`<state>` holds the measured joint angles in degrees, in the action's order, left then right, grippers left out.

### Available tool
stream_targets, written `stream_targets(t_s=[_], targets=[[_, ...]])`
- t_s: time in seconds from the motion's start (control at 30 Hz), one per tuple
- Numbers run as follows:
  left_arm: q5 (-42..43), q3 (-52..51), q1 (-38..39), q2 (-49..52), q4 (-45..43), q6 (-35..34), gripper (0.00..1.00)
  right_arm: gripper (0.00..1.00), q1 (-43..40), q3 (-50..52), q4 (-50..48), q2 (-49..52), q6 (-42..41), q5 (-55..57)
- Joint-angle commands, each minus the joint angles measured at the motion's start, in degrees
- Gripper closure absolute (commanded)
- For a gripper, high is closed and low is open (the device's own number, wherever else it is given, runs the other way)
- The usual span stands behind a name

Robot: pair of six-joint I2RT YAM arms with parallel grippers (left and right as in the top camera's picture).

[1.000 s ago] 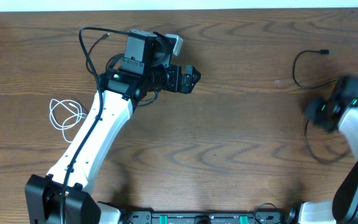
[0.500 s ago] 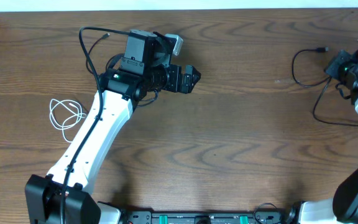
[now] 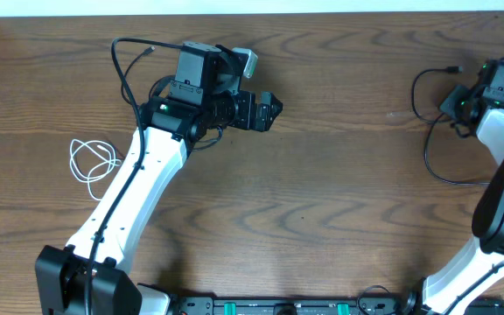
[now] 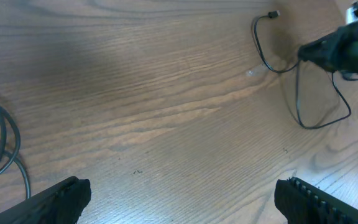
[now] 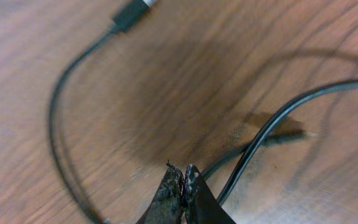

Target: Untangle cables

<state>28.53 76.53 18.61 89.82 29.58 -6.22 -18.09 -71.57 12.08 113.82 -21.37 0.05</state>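
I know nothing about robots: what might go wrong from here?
The right gripper is shut right beside the thin black cable. Whether it truly pinches it is unclear, so the cable may slip free when pulled. The other black cable curls close beside the left arm, which might snag it when moving.
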Motion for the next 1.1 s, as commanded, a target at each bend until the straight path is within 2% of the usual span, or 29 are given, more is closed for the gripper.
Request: stream_targets(t_s=[0.0,0.1,0.13,0.17,0.27,0.63,0.8,0.87,0.93,1.07], targets=[[-0.1,0.6,0.0,0.5,0.0,-0.3,0.01,0.95,-0.3,0.3,-0.6,3.0,-4.9,3.0],[-0.1,0.6,0.0,0.5,0.0,-0.3,0.01,0.8,-0.3,0.3,-0.5,5.0,-7.6,3.7],[-0.1,0.6,0.0,0.5,0.0,-0.3,0.01,0.58,-0.3,0.3,-0.6,5.4,-8.0,3.7],[-0.1,0.6,0.0,0.5,0.0,-0.3,0.01,0.49,-0.3,0.3,-0.7,5.6,-8.3,3.8],[-0.1,0.6,0.0,0.5,0.0,-0.3,0.01,0.01,-0.3,-0.2,-1.0,5.6,-8.6,4.1],[-0.1,0.6,0.0,0.5,0.0,-0.3,0.01,0.01,-0.2,-9.0,6.7,-2.2,-8.7,4.5],[-0.1,0.6,0.0,0.5,0.0,-0.3,0.0,0.01,-0.2,-9.3,12.0,-8.0,-19.3,13.1],[-0.1,0.6,0.0,0.5,0.0,-0.3,0.01,0.01,-0.2,-9.2,13.9,-8.3,-19.6,15.1],[-0.1,0.6,0.0,0.5,0.0,-0.3,0.01,0.05,-0.1,-9.0,16.1,-7.3,-17.6,15.3],[-0.1,0.6,0.0,0.5,0.0,-0.3,0.01,0.21,0.1,-8.9,23.6,-2.6,-16.9,16.6]])
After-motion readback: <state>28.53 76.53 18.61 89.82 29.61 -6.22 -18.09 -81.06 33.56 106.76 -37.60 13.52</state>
